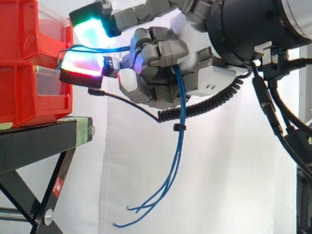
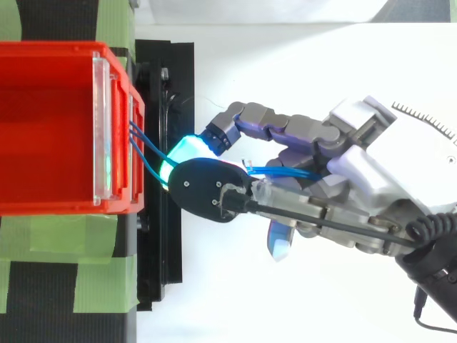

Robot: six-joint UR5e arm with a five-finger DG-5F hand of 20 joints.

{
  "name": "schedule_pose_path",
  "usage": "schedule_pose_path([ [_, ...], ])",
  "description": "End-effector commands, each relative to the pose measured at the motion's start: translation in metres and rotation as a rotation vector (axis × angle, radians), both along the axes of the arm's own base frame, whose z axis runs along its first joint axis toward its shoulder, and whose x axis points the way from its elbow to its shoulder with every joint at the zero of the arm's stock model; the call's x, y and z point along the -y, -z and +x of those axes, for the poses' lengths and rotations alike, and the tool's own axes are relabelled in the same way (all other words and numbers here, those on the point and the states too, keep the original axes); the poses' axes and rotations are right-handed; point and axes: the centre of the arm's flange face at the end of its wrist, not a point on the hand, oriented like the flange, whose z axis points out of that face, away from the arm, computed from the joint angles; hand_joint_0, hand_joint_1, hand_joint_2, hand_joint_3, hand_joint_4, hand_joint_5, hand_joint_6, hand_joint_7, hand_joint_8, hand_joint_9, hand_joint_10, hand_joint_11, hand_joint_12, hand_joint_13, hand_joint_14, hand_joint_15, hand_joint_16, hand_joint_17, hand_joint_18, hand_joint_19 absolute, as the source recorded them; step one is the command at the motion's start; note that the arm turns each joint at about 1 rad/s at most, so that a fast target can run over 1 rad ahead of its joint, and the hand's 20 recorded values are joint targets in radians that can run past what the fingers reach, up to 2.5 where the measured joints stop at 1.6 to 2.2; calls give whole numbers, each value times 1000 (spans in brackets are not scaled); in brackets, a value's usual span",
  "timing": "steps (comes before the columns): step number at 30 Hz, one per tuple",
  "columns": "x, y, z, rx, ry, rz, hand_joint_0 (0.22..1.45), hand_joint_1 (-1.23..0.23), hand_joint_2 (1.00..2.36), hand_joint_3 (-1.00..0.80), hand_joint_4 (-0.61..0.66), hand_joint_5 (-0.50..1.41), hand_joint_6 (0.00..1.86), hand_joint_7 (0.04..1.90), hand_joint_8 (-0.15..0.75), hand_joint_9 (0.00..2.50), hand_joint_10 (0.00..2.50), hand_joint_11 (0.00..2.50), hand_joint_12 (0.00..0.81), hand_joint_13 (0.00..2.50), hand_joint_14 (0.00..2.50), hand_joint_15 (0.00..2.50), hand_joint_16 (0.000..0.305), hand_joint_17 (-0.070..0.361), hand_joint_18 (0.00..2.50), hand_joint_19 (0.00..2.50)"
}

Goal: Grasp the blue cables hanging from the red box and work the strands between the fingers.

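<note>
Blue cables (image 1: 180, 141) from red box (image 1: 29, 73) gripped in curled robot hand (image 1: 163, 56), grasp looks done; next req. working strands btwn fingers w/o yanking.

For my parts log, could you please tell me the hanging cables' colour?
The cables are blue, best seen in side view.

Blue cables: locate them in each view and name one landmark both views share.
Side view: the blue cables run from the red bin at upper left into the hand, then hang down to the lower centre.
Top view: the blue cables leave the bin's front at left centre and show again between the hand's curled fingers in the middle.
Shared landmark: the red bin, at the left edge.
</note>
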Motion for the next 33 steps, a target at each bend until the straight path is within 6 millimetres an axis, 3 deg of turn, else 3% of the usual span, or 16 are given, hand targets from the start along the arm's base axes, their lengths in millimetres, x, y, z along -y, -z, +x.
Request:
schedule_pose_path([
  [1, -2, -1, -4, 7, 1, 24, 871, -630, 1019, -372, 302, 533, 20, 1213, 524, 1955, 2500, 2500, 623, 1986, 2500, 1614, 246, 185, 2500, 585],
  [5, 0, -1, -9, -11, 8, 30, 1226, -641, 1009, 169, 215, 599, 17, 1277, 524, 1955, 2500, 2500, 623, 1986, 2500, 1614, 246, 185, 2500, 585],
  [7, 2, -2, -12, -14, 12, 38, 1220, -653, 1009, 126, 222, 632, 18, 1294, 524, 1955, 2500, 2500, 623, 1986, 2500, 1614, 246, 185, 2500, 585],
  [10, 2, -2, -13, -15, 14, 40, 993, -704, 1000, 13, 342, 566, 19, 1203, 524, 1955, 2500, 2500, 623, 1986, 2500, 1614, 246, 185, 2500, 585],
  [11, 2, -2, -13, -14, 14, 41, 852, -646, 1012, -298, 389, 540, 19, 1169, 524, 1955, 2500, 2500, 623, 1986, 2500, 1614, 246, 185, 2500, 585],
  [13, 2, -2, -13, -15, 14, 40, 834, -616, 1016, -428, 369, 509, 20, 1163, 524, 1955, 2500, 2500, 623, 1986, 2500, 1614, 246, 185, 2500, 585],
  [14, 2, -1, -13, -17, 14, 40, 1082, -653, 1011, -71, 301, 484, 18, 1182, 524, 1955, 2500, 2500, 623, 1986, 2500, 1614, 246, 185, 2500, 585],
  [16, 2, -1, -13, -15, 15, 42, 1229, -651, 1007, 185, 222, 575, 18, 1261, 524, 1955, 2500, 2500, 623, 1986, 2500, 1614, 246, 185, 2500, 585],
  [19, 2, -1, -13, -11, 15, 45, 1223, -664, 1008, 100, 224, 620, 18, 1296, 524, 1955, 2500, 2500, 623, 1986, 2500, 1614, 246, 185, 2500, 585],
  [21, 3, -1, -13, -13, 17, 44, 1004, -713, 1003, -39, 321, 554, 19, 1168, 524, 1955, 2500, 2500, 623, 1986, 2500, 1614, 246, 185, 2500, 585],
  [23, 3, -2, -13, -12, 17, 45, 820, -607, 1015, -584, 329, 468, 20, 1097, 524, 1955, 2500, 2500, 623, 1986, 2500, 1614, 246, 185, 2500, 585],
  [24, 2, -2, -14, -12, 15, 45, 855, -602, 1015, -595, 319, 466, 19, 1101, 524, 1955, 2500, 2500, 623, 1986, 2500, 1614, 246, 185, 2500, 585],
  [25, 3, -1, -13, -13, 17, 45, 954, -632, 1015, -575, 306, 449, 19, 1103, 524, 1955, 2500, 2500, 623, 1986, 2500, 1614, 246, 185, 2500, 585],
  [26, 3, -1, -13, -13, 17, 45, 1094, -645, 1017, -168, 290, 446, 19, 1116, 524, 1955, 2500, 2500, 623, 1986, 2500, 1614, 246, 185, 2500, 585],
  [28, 3, -2, -13, -10, 17, 48, 1198, -631, 1015, 80, 247, 505, 18, 1192, 524, 1955, 2500, 2500, 623, 1986, 2500, 1614, 246, 185, 2500, 585],
  [33, 3, -2, -14, -9, 18, 49, 1157, -678, 1002, 136, 220, 606, 17, 1302, 524, 1955, 2500, 2500, 623, 1986, 2500, 1614, 246, 185, 2500, 585],
])
